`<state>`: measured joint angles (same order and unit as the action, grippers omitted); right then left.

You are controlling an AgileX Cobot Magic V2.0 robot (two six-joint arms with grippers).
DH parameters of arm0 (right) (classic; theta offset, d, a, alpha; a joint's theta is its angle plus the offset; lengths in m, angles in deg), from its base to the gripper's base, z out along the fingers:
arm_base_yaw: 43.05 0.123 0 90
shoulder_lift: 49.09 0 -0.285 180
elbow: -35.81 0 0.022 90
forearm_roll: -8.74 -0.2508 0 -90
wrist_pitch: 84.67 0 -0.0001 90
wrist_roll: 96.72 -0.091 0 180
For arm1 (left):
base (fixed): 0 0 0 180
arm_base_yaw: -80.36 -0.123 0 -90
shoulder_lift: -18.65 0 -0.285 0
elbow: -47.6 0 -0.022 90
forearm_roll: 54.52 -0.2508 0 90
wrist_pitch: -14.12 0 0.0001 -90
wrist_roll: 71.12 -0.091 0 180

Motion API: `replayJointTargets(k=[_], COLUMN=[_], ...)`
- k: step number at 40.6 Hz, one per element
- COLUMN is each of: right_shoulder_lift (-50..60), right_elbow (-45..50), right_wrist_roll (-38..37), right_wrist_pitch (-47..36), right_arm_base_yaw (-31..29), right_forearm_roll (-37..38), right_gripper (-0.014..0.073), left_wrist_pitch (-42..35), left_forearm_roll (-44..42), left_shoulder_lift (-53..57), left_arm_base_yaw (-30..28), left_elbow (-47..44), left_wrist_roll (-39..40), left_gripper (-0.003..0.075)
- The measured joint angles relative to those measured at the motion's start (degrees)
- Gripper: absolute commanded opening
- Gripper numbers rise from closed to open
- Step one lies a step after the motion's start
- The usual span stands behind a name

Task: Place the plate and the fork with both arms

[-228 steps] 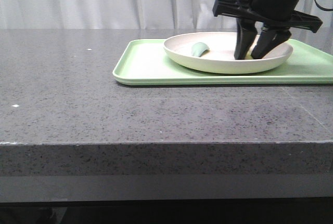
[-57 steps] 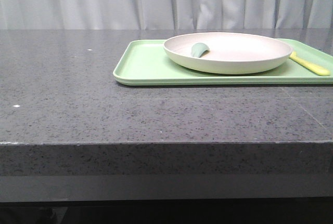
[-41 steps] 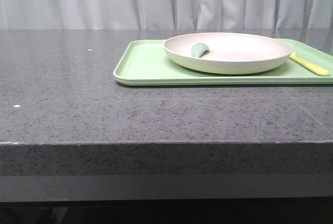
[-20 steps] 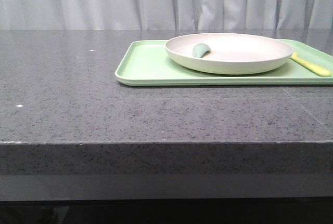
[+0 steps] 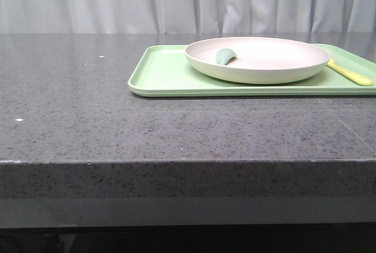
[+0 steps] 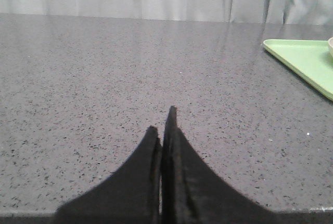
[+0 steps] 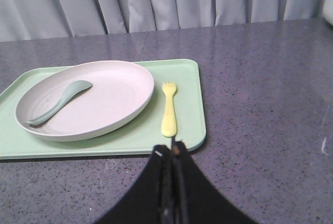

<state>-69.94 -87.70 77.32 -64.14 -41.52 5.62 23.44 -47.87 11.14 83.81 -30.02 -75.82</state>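
The off-white plate (image 5: 257,59) sits on the light green tray (image 5: 170,76) at the right of the table; it also shows in the right wrist view (image 7: 91,99). The pale yellow fork (image 5: 351,74) lies on the tray right of the plate, and shows in the right wrist view (image 7: 168,108). My right gripper (image 7: 172,154) is shut and empty, held back from the tray's near edge, in line with the fork. My left gripper (image 6: 162,125) is shut and empty over bare table, left of the tray (image 6: 307,63). Neither arm shows in the front view.
A muted green spoon (image 5: 224,56) lies in the plate, also in the right wrist view (image 7: 60,102). The dark speckled tabletop (image 5: 88,106) stretches left of the tray. A grey curtain (image 5: 117,0) hangs behind the table.
The right arm stood over the plate 5.6 s ago and has since left the front view. The fork now lies on the tray. Nothing has moved over the last second.
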Motion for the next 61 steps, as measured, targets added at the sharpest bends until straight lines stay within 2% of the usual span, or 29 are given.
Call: replayJointTargets(k=[40, 48, 61], right_shoulder_lift=[0.0, 1.8, 12.3], right_elbow=[0.4, 5.6, 20.6], right_wrist_roll=[0.5, 6.0, 7.2], right_wrist_pitch=[-0.5, -5.8, -7.8], right_arm_base_yaw=[0.0, 0.0, -2.8], right_forearm_roll=[0.0, -0.8, -2.4], right_gripper=[-0.0069, -0.0069, -0.0069], left_wrist_pitch=[0.0, 0.0, 0.0], left_forearm_roll=[0.0, 0.0, 0.0], left_shoulder_lift=[0.0, 0.0, 0.0], left_arm_base_yaw=[0.0, 0.0, 0.0], left_elbow=[0.0, 0.0, 0.0], left_wrist_roll=[0.0, 0.0, 0.0], left_gripper=[-0.0018, -0.0018, -0.0018])
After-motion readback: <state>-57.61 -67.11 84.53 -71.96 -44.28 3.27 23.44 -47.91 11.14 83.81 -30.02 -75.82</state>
